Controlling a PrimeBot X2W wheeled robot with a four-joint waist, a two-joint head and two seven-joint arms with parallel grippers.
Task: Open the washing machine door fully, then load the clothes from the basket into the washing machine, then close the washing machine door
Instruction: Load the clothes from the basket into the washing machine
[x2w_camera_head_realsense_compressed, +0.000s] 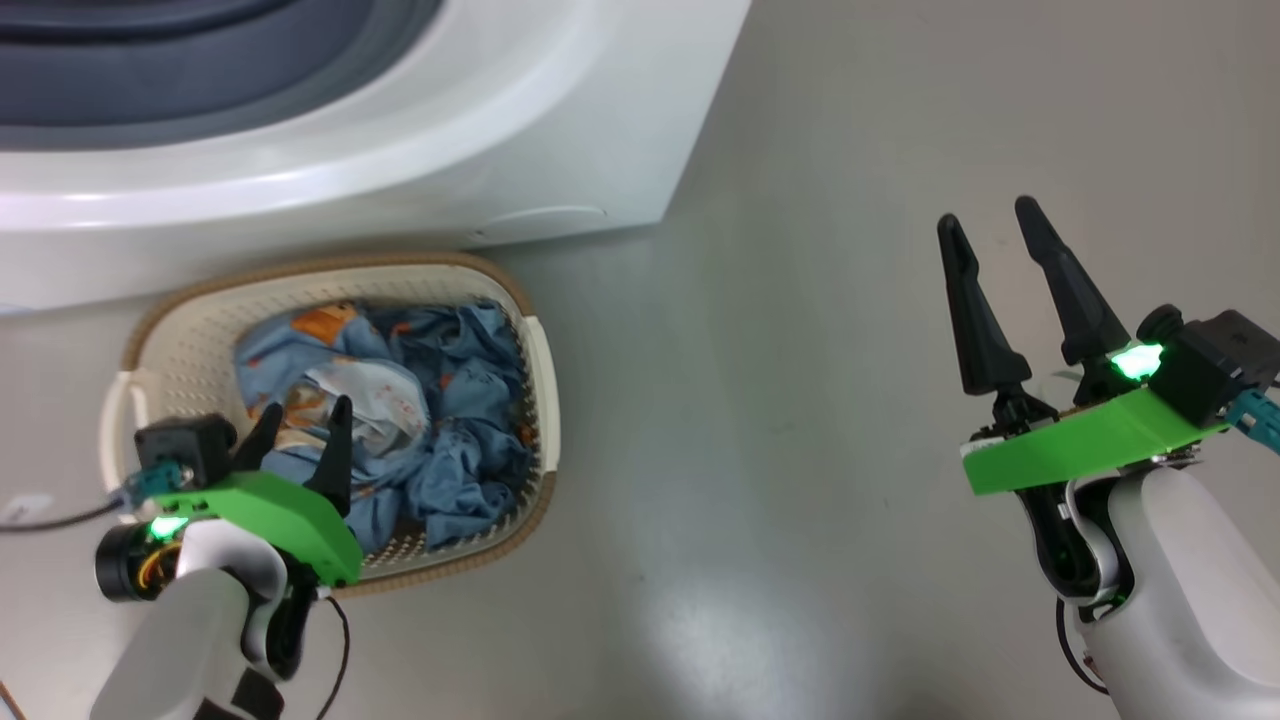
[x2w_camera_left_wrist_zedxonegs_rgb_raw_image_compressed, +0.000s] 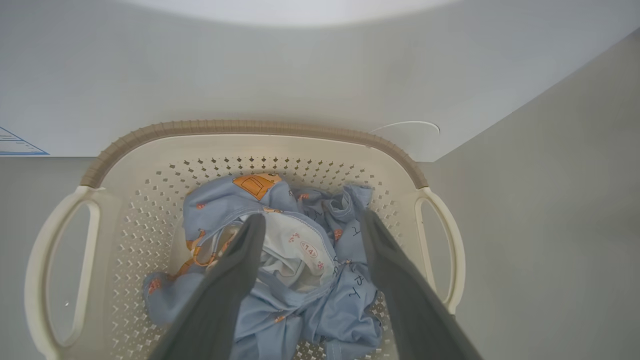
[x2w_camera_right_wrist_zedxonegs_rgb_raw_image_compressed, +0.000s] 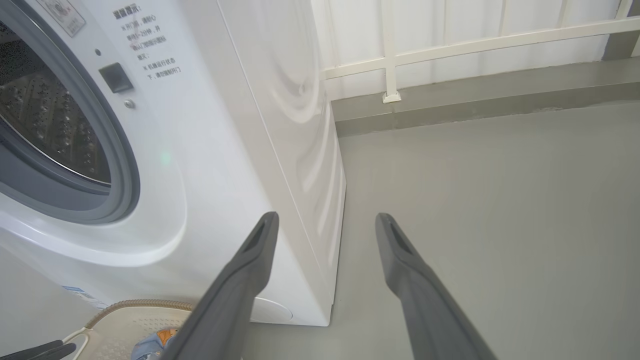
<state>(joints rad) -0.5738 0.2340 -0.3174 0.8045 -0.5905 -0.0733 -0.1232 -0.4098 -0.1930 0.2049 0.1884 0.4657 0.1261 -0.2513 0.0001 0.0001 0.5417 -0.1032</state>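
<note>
**Step in hand.** Judged to be the first pick from the basket (x2w_camera_head_realsense_compressed: 330, 265), which stands on the floor (x2w_camera_head_realsense_compressed: 800, 400) just in front of the washing machine (x2w_camera_head_realsense_compressed: 400, 180). The clothes (x2w_camera_head_realsense_compressed: 450, 400) lie heaped inside it, blue fabric with a white piece on top.

**Grippers.** The left gripper (x2w_camera_head_realsense_compressed: 306, 408) hangs over the heap with its fingers spread wide and nothing between them. In the left wrist view the two fingers (x2w_camera_left_wrist_zedxonegs_rgb_raw_image_compressed: 240, 260) frame the white piece. Whether the tips touch the cloth cannot be told. The right gripper (x2w_camera_head_realsense_compressed: 988, 214) is spread wide and empty, well apart from the basket, over bare floor.

**Recommendation.**
- Lower the left gripper straight down so the fingers straddle a thick fold near the middle of the heap, then close.
- Keep the tips away from the perforated wall, where they could catch.
- Lift well above the brown rim before swinging toward the machine.
- The basket looks light and may rise with a tangled garment, so lift slowly.
- Trailing sleeves may snag the rim.

**Machine.** In the right wrist view the steel drum (x2w_camera_right_wrist_zedxonegs_rgb_raw_image_compressed: 45, 120) and grey seal (x2w_camera_right_wrist_zedxonegs_rgb_raw_image_compressed: 131, 175) stand uncovered, so the door is judged open.

**Surface and room.** The floor is smooth, grey and slightly glossy. Behind it, a raised grey kerb (x2w_camera_right_wrist_zedxonegs_rgb_raw_image_compressed: 450, 107) runs beneath a white railed wall (x2w_camera_right_wrist_zedxonegs_rgb_raw_image_compressed: 450, 45).
</note>
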